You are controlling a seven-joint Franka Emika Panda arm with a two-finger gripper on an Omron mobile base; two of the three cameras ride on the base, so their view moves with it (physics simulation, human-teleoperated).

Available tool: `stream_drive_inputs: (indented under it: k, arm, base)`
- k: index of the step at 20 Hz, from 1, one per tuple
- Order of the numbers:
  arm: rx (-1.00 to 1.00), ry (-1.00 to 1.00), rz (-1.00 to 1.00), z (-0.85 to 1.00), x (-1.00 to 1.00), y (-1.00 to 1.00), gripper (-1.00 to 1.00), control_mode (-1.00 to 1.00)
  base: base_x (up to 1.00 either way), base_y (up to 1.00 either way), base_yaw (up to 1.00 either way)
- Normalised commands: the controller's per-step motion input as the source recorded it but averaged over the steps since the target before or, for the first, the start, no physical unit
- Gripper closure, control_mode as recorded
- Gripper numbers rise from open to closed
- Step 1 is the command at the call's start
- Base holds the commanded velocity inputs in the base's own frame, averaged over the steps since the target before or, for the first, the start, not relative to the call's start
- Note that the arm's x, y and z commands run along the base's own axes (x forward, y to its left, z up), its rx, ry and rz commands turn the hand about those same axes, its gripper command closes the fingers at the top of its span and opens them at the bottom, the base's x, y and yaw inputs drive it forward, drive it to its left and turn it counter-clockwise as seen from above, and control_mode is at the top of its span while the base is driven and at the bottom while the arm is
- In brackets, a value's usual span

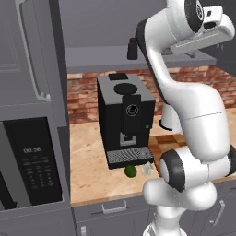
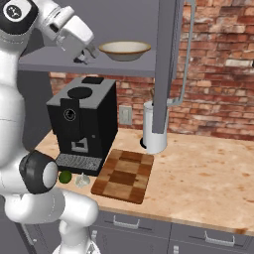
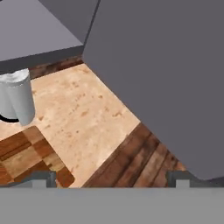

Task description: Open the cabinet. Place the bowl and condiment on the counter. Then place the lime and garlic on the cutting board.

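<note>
Counter [image 2: 198, 163] carries cutting board [image 2: 124, 176], lime [image 2: 65, 176], garlic [image 2: 82, 180], coffee machine [image 2: 84, 124].

The bowl [image 2: 124, 50] sits on the shelf of the open cabinet [image 2: 99, 64], above the tabletop [image 2: 198, 168]. The cabinet door [image 2: 167, 64] stands swung out to the bowl's right. The gripper [image 2: 85, 55] hangs just left of the bowl. Below, the coffee machine [image 2: 84, 124] stands at the left of the tabletop. The cutting board [image 2: 124, 176] lies to its right, and the paper-towel roll [image 2: 155, 128] stands behind the board. The lime [image 2: 65, 176] and garlic [image 2: 82, 180] lie side by side before the machine, the lime to the left.
</note>
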Motion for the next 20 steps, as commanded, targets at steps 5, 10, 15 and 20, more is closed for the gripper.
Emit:
stream_drive_inputs:
  k: [5,10,15,20]
  arm:
    - [0.04,-0.28,0.24,0.00,-0.13,0.27,-1.00,-1.00]
    - [0.00,-0.16,0.34,-0.02,-0.08,0.23,-1.00,-1.00]
    - [0.00,-0.12,0.35,0.00,-0.01,0.24,-1.00,-1.00]
    - [0.00,-0.06,0.35,-0.07,0.00,0.33,-1.00,-1.00]
  base:
    - [0.00,0.00,0.00]
    - [0.00,0.00,0.00]
    - [0.00,0.00,0.00]
    - [0.00,0.00,0.00]
